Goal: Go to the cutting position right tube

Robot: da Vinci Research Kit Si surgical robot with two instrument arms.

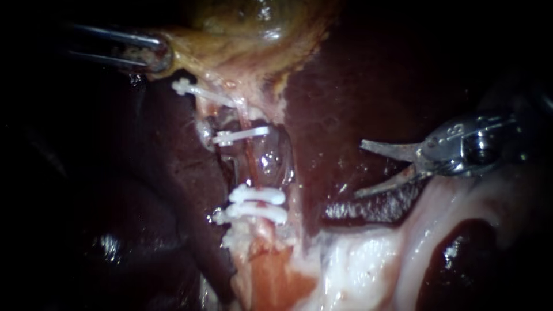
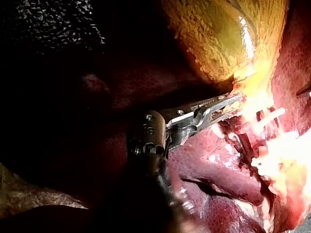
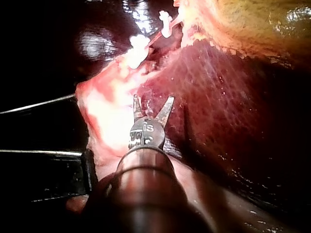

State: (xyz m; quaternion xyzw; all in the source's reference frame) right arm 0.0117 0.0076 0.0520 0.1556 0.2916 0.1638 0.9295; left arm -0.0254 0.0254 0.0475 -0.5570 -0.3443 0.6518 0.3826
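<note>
A thin red tube [image 1: 251, 161] runs down between white clips: one clip [image 1: 241, 135] crosses it higher up and two clips [image 1: 257, 196] lie stacked lower down. Another clip [image 1: 190, 89] sits up and to the left, under the yellowish gallbladder [image 1: 242, 34]. My right instrument [image 1: 360, 170] has curved blades that stand open over the dark liver [image 1: 345, 86], well to the right of the tube and touching nothing. In the right wrist view the same open blades [image 3: 153, 102] point toward the clips [image 3: 136, 46]. My left instrument [image 1: 152, 55] is shut on the gallbladder's lower edge [image 2: 233, 99].
Pale white tissue [image 1: 357, 265] spreads below the right instrument and below the lower clips. Dark liver [image 1: 173, 173] lies on both sides of the clipped tube. In the left wrist view the yellow gallbladder [image 2: 218, 39] bulges ahead of the left jaws.
</note>
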